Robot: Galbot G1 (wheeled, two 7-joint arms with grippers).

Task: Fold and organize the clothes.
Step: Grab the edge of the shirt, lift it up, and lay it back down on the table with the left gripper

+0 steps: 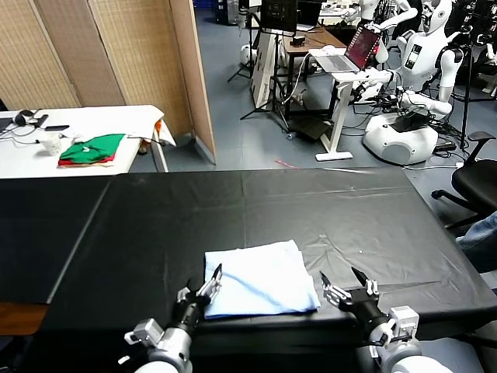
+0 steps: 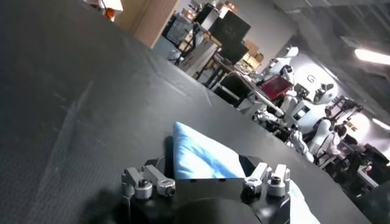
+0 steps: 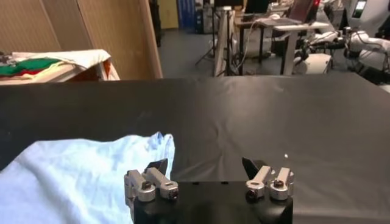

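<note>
Pale-blue T-shirt (image 1: 262, 278), already folded into a compact rectangle, lying flat on black table (image 1: 311, 210) near front edge, between both arms. Left gripper (image 1: 211, 283): released, jaws wide, empty, just at shirt's near-left corner, probably poised for an edge pinch. Right gripper (image 1: 345, 284): released too, empty, just beside shirt's right edge, not touching. Likely flanking placement for a two-handed fold or shift. Green and red garments (image 1: 92, 149) well apart on white table, far left.

I see a plain pale light-blue T-shirt (image 1: 260, 278) near the front edge of my black-covered table (image 1: 155, 225); green and red folded garments (image 1: 92, 149) sit on a white table (image 1: 93, 118).
</note>
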